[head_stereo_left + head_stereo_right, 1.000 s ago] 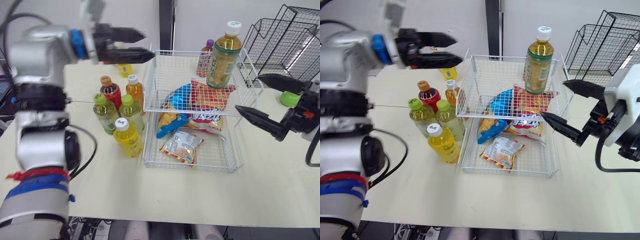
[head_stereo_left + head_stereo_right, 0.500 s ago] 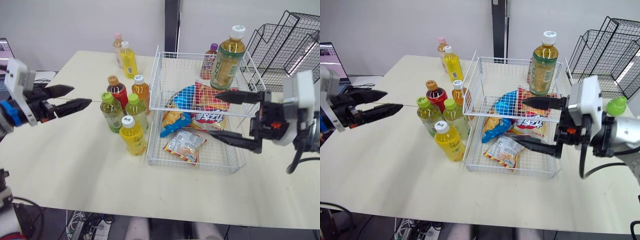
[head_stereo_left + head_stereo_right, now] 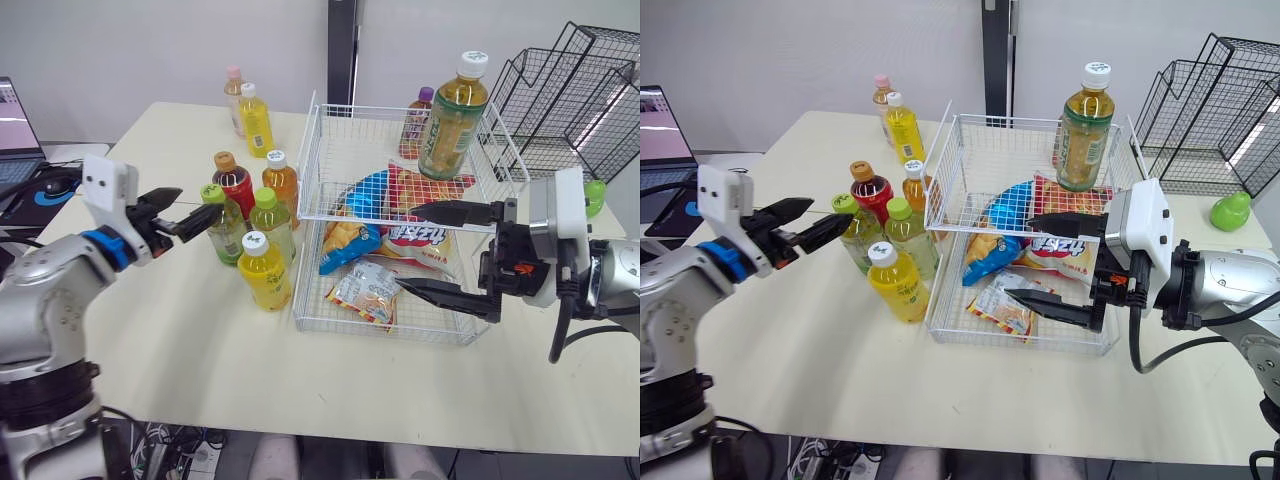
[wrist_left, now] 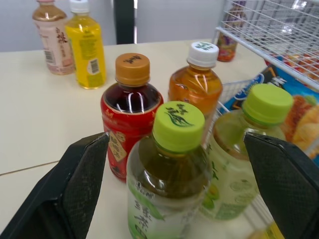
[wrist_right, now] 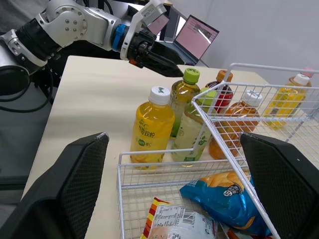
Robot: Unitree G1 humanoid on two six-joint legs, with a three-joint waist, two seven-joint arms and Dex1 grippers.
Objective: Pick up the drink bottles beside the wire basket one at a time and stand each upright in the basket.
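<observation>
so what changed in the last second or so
The left gripper came down from above the far left corner of the wire basket, swung out to the robot's left, then closed in on the green-capped bottle, open and aimed at it. The right gripper moved in from the basket's right side to over the snack bags, open. Nothing grasped; bottles and basket stayed put.

Nine drink bottles (image 3: 265, 225) are standing: five clustering left of centre, two upper left, two upper centre-right. One white wire basket (image 3: 311, 165), two black wire racks (image 3: 570, 90) and one laptop (image 3: 665, 130) are showing. Snack bags (image 3: 415, 235) are overlapping, count unclear.
</observation>
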